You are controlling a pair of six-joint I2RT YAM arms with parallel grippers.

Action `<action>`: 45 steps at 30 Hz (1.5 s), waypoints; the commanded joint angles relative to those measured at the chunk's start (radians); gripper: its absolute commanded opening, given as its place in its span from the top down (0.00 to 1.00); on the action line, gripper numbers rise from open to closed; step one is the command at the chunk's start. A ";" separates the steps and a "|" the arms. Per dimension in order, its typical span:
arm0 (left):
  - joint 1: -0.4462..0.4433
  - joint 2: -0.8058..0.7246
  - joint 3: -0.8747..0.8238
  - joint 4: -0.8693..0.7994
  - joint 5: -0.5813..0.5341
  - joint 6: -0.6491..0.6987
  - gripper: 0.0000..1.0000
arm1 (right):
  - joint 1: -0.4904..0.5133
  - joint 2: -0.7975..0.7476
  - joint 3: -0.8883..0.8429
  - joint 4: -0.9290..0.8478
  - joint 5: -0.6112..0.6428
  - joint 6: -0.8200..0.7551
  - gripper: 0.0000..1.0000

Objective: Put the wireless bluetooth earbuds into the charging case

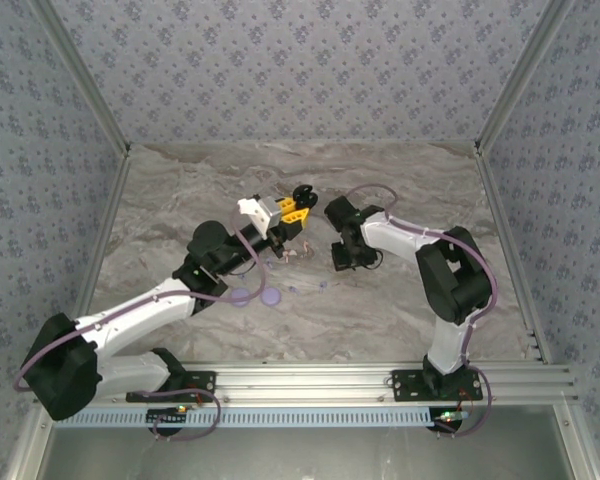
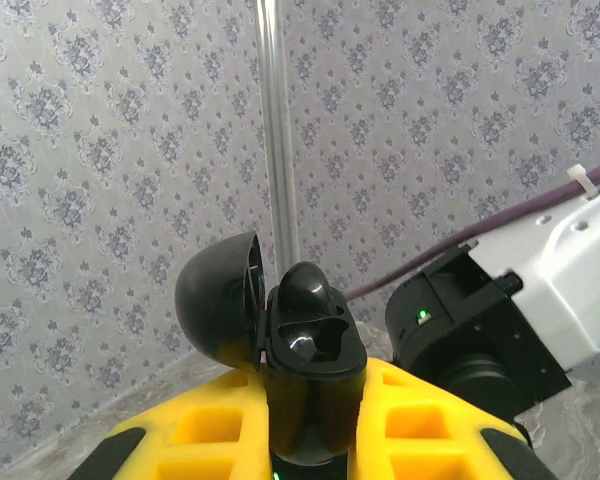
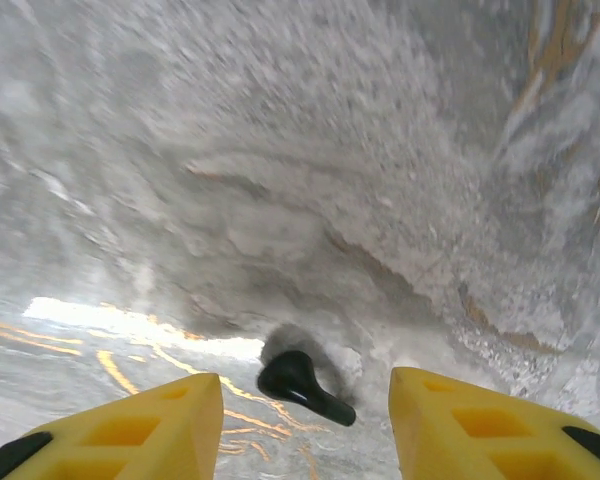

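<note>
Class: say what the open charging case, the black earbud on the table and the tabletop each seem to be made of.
The charging case: likely moulded plastic, glossy black; bright highlights in its wells. The black earbud: probably smooth plastic, faint sheen. The tabletop: grey veined marble look; real stone or printed laminate cannot be told.

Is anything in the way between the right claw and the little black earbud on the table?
No, nothing I can see. The black earbud lies on the bare table, right between the right claw and its two yellow fingers, with open space on each side.
</note>
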State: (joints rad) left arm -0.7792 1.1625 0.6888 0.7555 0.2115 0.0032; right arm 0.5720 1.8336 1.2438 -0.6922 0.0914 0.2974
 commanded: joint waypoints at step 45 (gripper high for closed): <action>-0.005 -0.008 0.009 0.001 -0.036 0.015 1.00 | 0.006 -0.051 0.054 -0.108 0.017 -0.095 0.79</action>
State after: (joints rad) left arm -0.7792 1.1526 0.6785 0.7292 0.1894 0.0105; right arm 0.5930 1.8854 1.2991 -0.7784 0.0917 0.1772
